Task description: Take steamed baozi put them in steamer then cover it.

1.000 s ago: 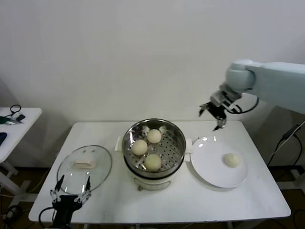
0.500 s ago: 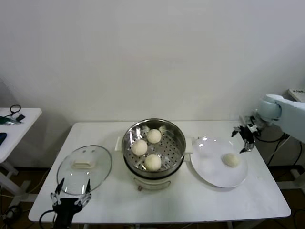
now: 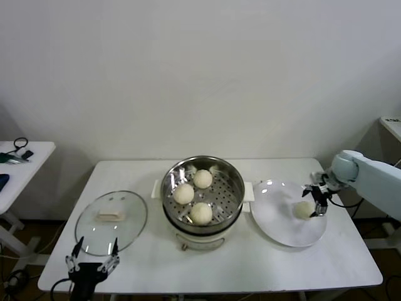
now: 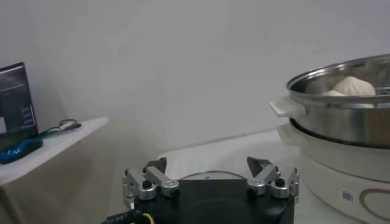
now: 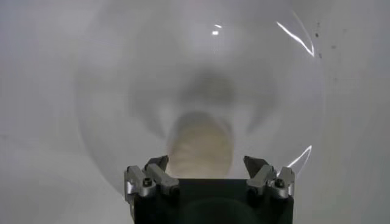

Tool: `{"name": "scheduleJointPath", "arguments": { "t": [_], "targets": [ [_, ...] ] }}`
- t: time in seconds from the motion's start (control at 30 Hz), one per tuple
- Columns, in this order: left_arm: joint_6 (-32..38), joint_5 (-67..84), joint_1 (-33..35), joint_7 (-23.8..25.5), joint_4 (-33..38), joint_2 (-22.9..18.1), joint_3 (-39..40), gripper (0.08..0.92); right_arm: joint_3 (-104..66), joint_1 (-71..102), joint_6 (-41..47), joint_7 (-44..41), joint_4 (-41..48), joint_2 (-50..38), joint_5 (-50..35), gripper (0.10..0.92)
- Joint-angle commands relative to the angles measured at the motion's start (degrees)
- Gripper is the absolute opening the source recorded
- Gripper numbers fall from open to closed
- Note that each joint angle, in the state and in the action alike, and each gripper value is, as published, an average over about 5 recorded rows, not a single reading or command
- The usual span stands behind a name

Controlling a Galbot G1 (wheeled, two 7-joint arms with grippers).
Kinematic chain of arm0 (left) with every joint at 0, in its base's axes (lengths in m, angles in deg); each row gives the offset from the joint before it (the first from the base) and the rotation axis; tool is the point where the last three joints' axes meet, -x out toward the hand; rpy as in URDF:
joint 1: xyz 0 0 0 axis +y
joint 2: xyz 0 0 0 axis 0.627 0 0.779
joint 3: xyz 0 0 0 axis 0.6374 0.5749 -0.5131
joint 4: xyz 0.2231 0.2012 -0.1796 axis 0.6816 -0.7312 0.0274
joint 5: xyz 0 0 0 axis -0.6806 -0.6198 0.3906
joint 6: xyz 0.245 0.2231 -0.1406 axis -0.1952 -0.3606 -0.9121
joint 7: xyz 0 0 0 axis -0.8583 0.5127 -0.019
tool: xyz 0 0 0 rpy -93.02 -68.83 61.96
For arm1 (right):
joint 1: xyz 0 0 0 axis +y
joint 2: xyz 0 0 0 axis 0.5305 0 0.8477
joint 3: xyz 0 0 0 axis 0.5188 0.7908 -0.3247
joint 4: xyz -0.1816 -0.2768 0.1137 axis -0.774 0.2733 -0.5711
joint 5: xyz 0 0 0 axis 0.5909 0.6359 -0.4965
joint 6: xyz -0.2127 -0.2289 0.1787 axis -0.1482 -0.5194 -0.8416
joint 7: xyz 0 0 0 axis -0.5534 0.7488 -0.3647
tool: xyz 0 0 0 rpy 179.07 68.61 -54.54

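Observation:
The steel steamer (image 3: 232,179) stands mid-table on its white pot base and holds three baozi (image 3: 202,179) (image 3: 183,194) (image 3: 200,213). A fourth baozi (image 3: 303,210) lies on the white plate (image 3: 276,219) to the right. My right gripper (image 3: 315,202) is open, low over the plate, right beside this baozi; in the right wrist view the baozi (image 5: 200,148) sits between the spread fingers (image 5: 156,165). The glass cover (image 3: 111,216) lies flat on the table at the left. My left gripper (image 3: 93,258) is open at the table's front left edge, near the cover. The steamer (image 4: 341,106) also shows in the left wrist view.
A small white side table (image 3: 22,164) with cables and dark items stands to the far left. The table's front edge runs just below the pot. A white wall is behind.
My right arm has swung from high behind the plate down and to the right, then lowered onto the plate beside the last baozi. The left arm has not moved.

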Motion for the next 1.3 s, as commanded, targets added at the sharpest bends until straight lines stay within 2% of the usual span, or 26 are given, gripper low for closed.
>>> {"name": "scheduleJointPath", "arguments": {
  "t": [0.03, 0.2, 0.4, 0.53, 0.67, 0.87, 1.07, 1.3],
  "targets": [
    [-0.03, -0.06, -0.02, 0.02, -0.1, 0.01, 0.04, 0.823, -4.02, 4.55, 1.56, 0.72, 2.12, 1.22, 1.66, 0.783],
    [-0.08, 0.04, 0.11, -0.05, 0.28, 0.11, -0.01, 0.823, -2.44, 2.59, 2.38, -0.05, 0.89, 0.74, 1.24, 0.663],
    [-0.1, 0.06, 0.3, -0.08, 0.58, 0.19, 0.05, 0.823, 5.81, -7.2, 3.18, -0.4, -2.37, 0.11, -3.66, 0.607],
    [-0.12, 0.04, 0.27, -0.09, 0.67, 0.24, 0.03, 0.823, 18.78, -23.71, 4.86, -0.68, -8.87, 0.22, -12.59, 0.603],
    [-0.12, 0.03, 0.22, -0.08, 0.68, 0.38, -0.03, 0.823, 33.23, -43.8, 8.3, -1.4, -19.05, 2.94, -22.79, 0.602],
    [-0.33, 0.25, 0.03, -0.04, 0.67, 0.87, 0.01, 0.823, 37.79, -61.28, 13.31, -2.42, -30.75, 9.95, -38.07, 0.602],
    [-0.62, 0.54, -0.31, 0.07, 0.66, 1.27, 0.32, 0.823, 32.31, -59.72, 19.16, 2.73, -39.49, 15.38, -45.92, 0.602],
    [-0.83, 0.65, -0.81, 0.26, 0.62, 1.37, 0.77, 0.823, 29.34, -45.84, 23.07, 9.34, -39.5, 19.65, -41.7, 0.602]
  ]
}}
